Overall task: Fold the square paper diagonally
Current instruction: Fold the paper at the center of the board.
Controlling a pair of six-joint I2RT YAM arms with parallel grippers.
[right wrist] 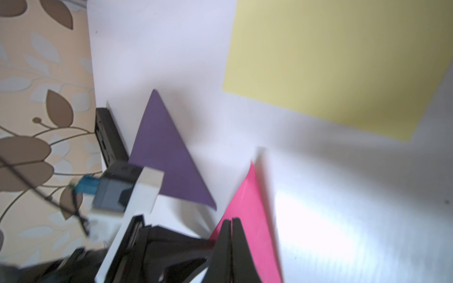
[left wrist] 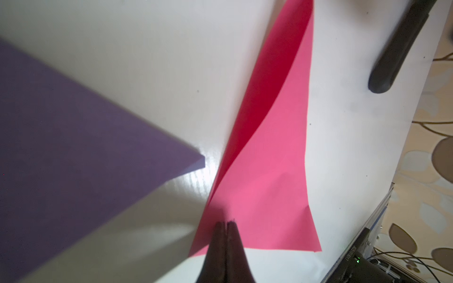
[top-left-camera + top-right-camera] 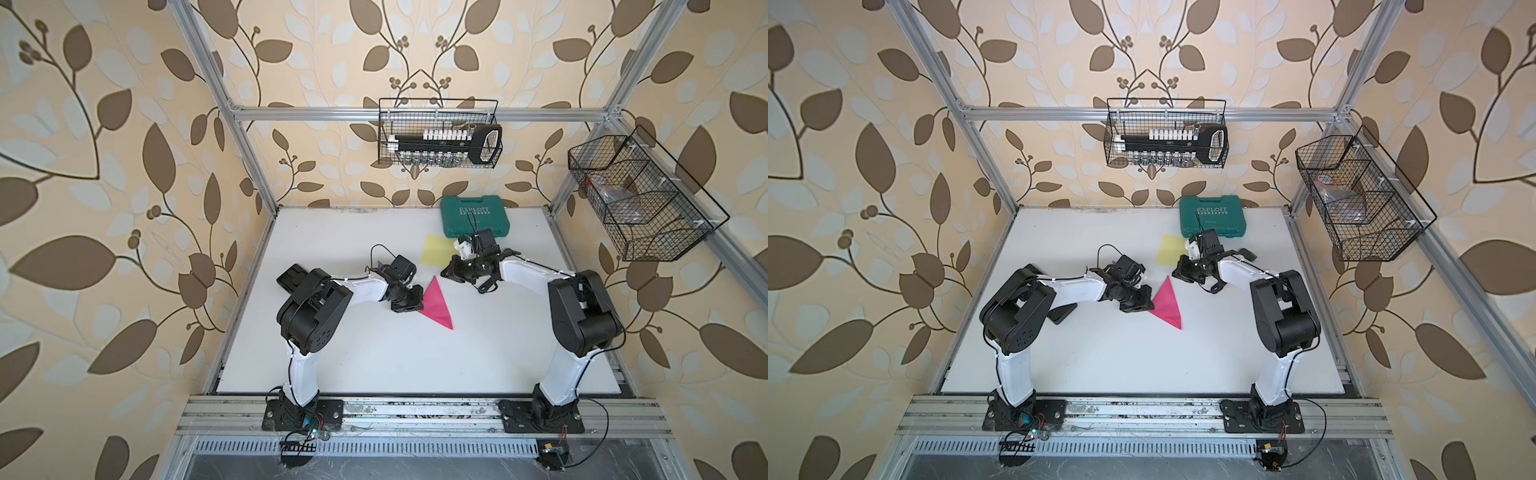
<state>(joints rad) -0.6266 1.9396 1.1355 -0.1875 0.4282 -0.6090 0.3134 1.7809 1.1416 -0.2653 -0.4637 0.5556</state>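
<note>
White table (image 3: 374,357), boxed by an aluminium frame (image 3: 311,111): posts at both back corners, rail along the front under the arm bases. Bare surface from mid-table to the front edge and over the back-left area. Tighter at back-right, with a green tool case (image 3: 476,216) against the back edge and a yellow paper (image 3: 434,249) just in front of it, close or touching, hard to tell. Left arm (image 3: 316,307) and right arm (image 3: 582,311) both reaching in toward the middle. Pink paper (image 3: 436,305) mid-table between the two grippers, already folded into a triangle, top layer bowed up off the lower one along one side. Left gripper (image 2: 226,223) closed tight, jaws together with nothing between them, tips down at the pink paper near one corner. Right gripper (image 1: 231,220) closed tight too, empty, near the triangle's far tip on the yellow-paper side; hovering, not touching. Count, big to small: two arms, two baskets (back wire basket (image 3: 438,133) hung on the rear rail, side wire basket (image 3: 640,199) on the right rail), one tool case, one flat black object (image 3: 291,277) partly under the left arm, three papers (yellow, pink, purple paper (image 1: 166,156) as a triangle just beside the pink one, not touching), two grippers.
</note>
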